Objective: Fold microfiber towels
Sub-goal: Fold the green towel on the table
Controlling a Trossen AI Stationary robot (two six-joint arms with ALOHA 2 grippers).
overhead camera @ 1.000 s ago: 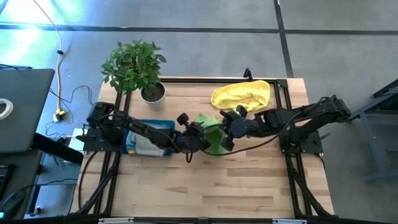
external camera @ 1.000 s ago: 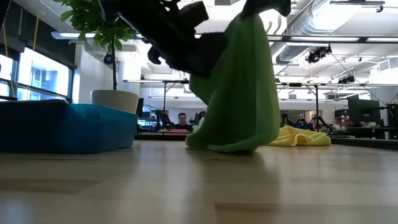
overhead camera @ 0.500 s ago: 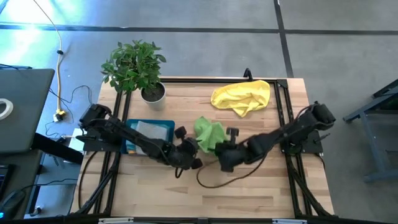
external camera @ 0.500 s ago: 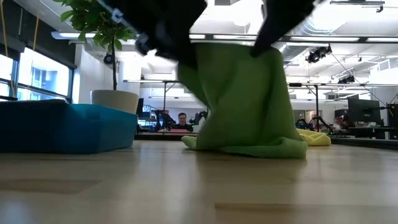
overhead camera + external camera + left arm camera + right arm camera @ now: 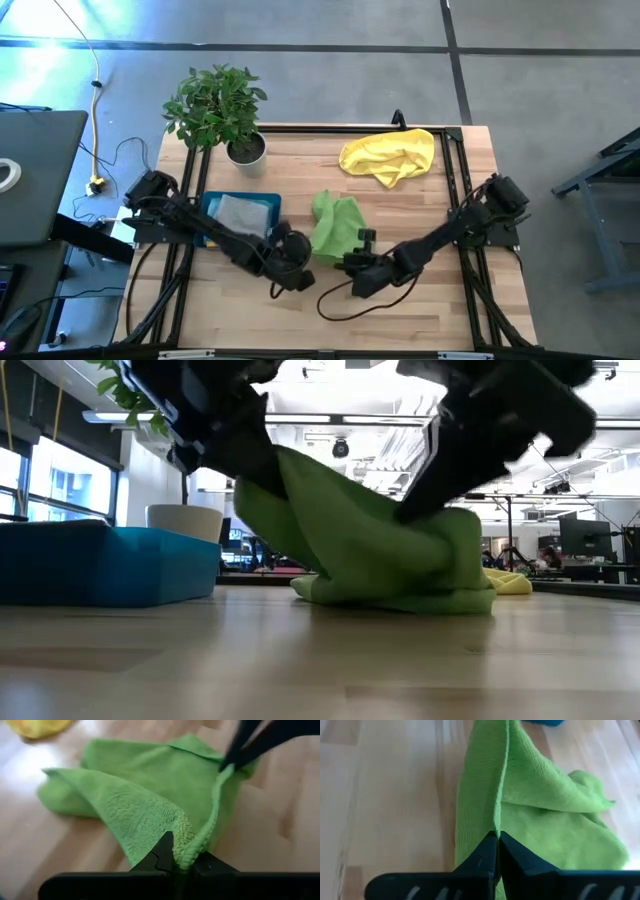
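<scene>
On the left, the teal tray (image 5: 237, 219) holds a grey towel (image 5: 240, 212). My left claw (image 5: 296, 268) is pinched tight on one corner of the lime green towel (image 5: 334, 226) mid-desk, and my right claw (image 5: 352, 264) is clamped on another; the rest lies crumpled on the desk (image 5: 420, 300). The yellow towel (image 5: 388, 155) lies unfolded farther back. Folding has barely begun, I judge. The other towels are in sight.

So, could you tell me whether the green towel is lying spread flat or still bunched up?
Bunched, not flat: the green towel lies creased on the table, with the left hand and right hand each shut on its edge.
</scene>
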